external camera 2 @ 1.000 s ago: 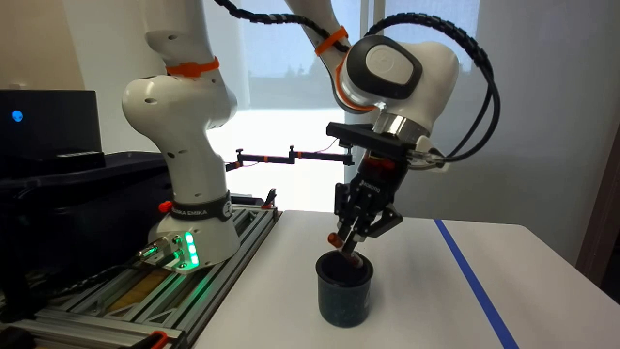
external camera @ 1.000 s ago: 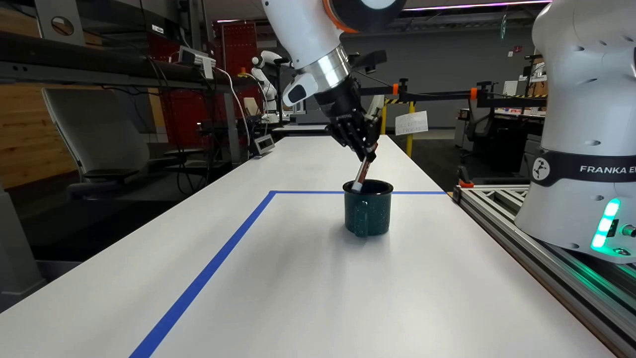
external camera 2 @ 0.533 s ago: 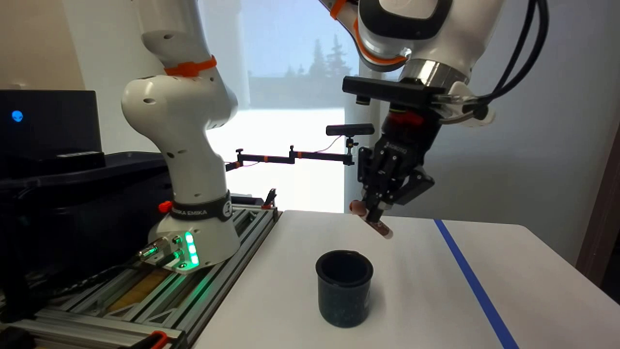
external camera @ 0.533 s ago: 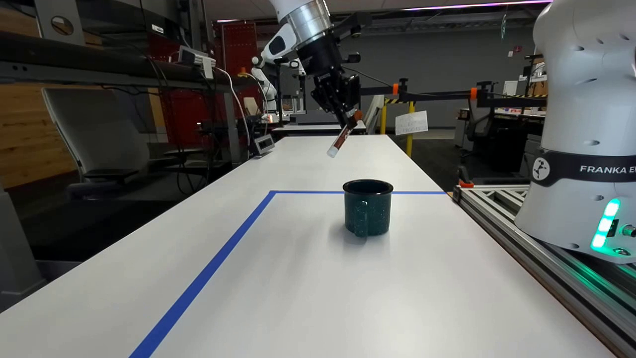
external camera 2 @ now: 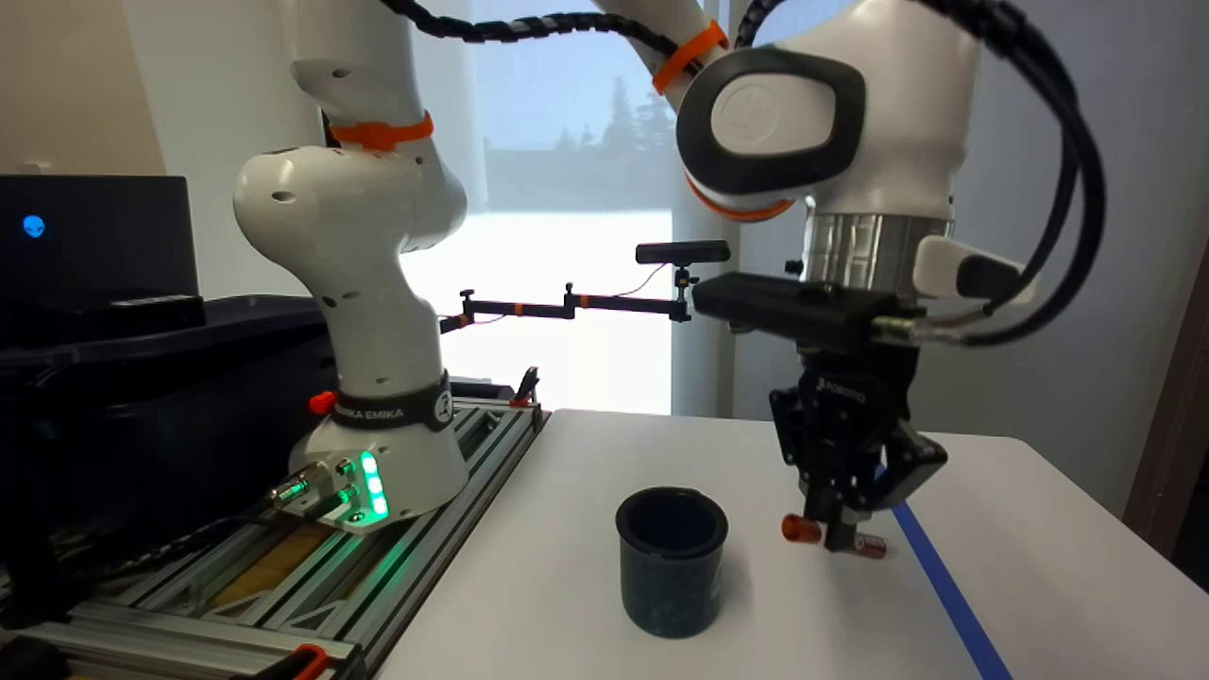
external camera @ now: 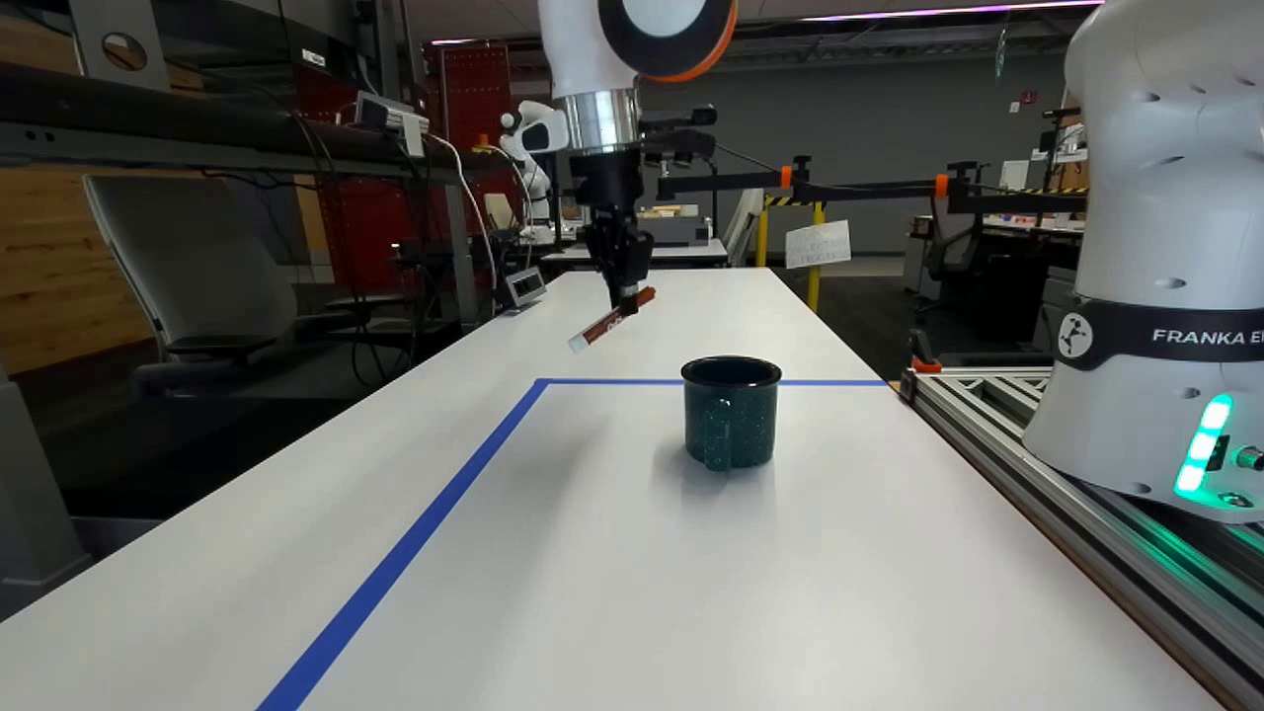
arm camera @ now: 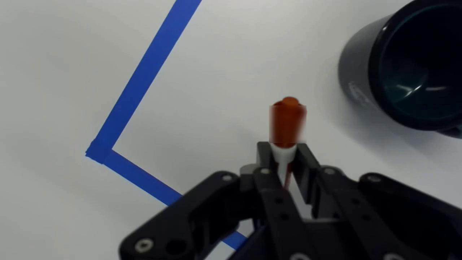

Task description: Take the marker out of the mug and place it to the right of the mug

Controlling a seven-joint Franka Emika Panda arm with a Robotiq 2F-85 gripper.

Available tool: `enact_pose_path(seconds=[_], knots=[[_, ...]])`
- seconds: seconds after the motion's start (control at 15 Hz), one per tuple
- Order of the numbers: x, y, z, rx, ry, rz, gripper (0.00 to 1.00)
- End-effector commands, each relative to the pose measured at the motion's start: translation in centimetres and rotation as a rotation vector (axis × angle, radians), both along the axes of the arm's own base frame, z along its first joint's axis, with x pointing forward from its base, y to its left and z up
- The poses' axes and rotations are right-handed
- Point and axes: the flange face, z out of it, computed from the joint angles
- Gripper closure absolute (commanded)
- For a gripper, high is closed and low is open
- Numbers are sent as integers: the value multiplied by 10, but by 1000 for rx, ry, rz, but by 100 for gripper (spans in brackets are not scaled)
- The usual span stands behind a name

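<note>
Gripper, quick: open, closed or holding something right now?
Gripper: closed, holding the marker between its fingertips, clear of the mug.

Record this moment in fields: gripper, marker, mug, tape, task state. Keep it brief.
gripper: the gripper points down, closed on the marker
marker: tilted, in the air above the table, farther from the robot base than the mug is
mug: dark teal, upright on the table
tape: blue tape on the table, turning a corner
task state: marker out of the mug, not yet set down
</note>
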Motion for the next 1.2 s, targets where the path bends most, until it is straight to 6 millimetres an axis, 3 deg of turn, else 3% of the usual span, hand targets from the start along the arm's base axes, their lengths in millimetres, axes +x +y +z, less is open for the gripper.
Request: enact_pose_path(seconds=[0.0, 0.27, 0.47, 0.87, 0.93, 1.0, 1.13], knots=[[-2, -7, -48, -4, -55, -25, 95], [-5, -14, -95, -3, -33, -55, 95], [-10, -16, -118, -15, 15, -68, 95], [-7, -11, -113, -79, 46, -74, 95], [-7, -9, -111, -91, 64, -69, 55], [-7, -8, -107, -112, 81, -73, 54], [-11, 1, -94, -125, 146, -62, 41]])
